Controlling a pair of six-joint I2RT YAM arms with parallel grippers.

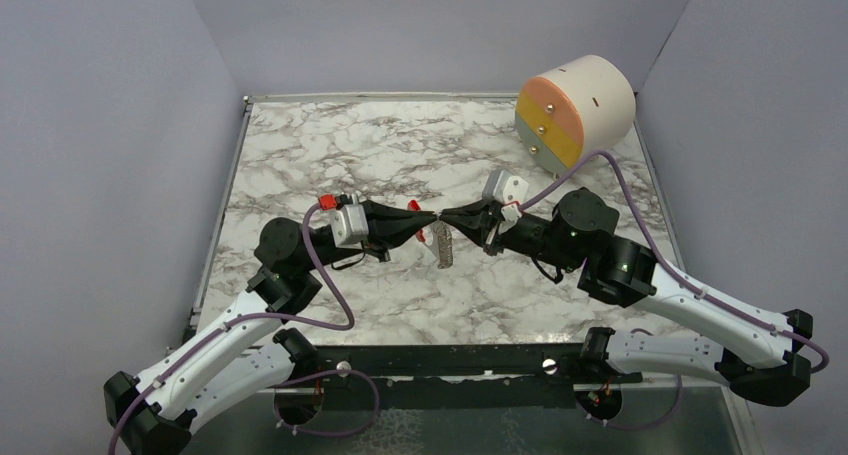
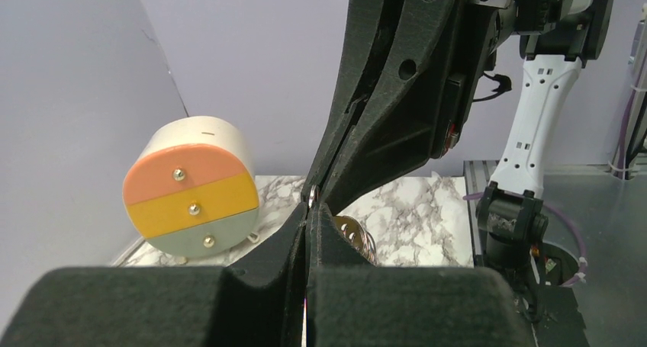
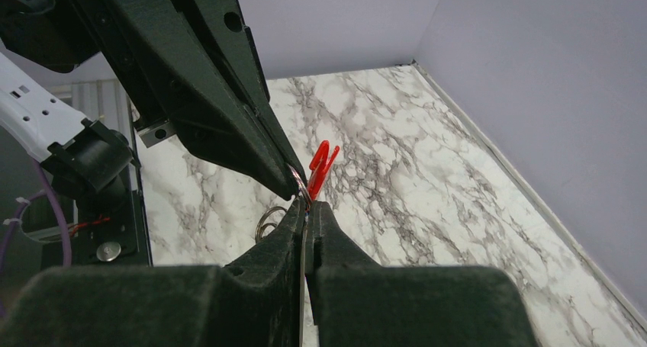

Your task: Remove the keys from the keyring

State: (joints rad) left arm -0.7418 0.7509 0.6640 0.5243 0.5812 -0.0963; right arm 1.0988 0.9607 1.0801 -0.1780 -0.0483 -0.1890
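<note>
My left gripper (image 1: 430,220) and right gripper (image 1: 446,217) meet tip to tip above the middle of the marble table (image 1: 330,155). The keyring's grey chain (image 1: 444,248) hangs from where they meet, with its red piece (image 1: 414,206) beside the left fingers. In the left wrist view my left gripper (image 2: 311,210) is shut on a silvery ring (image 2: 313,196) of the keyring, with coiled rings (image 2: 360,236) just behind. In the right wrist view my right gripper (image 3: 307,208) is shut with a thin silvery strip between its fingers, next to the red piece (image 3: 322,164). The keys' blue head is hidden.
A round white drawer unit (image 1: 575,110) with an orange, a yellow and a grey-green front stands at the back right; it also shows in the left wrist view (image 2: 191,194). Pale lavender walls enclose the table on three sides.
</note>
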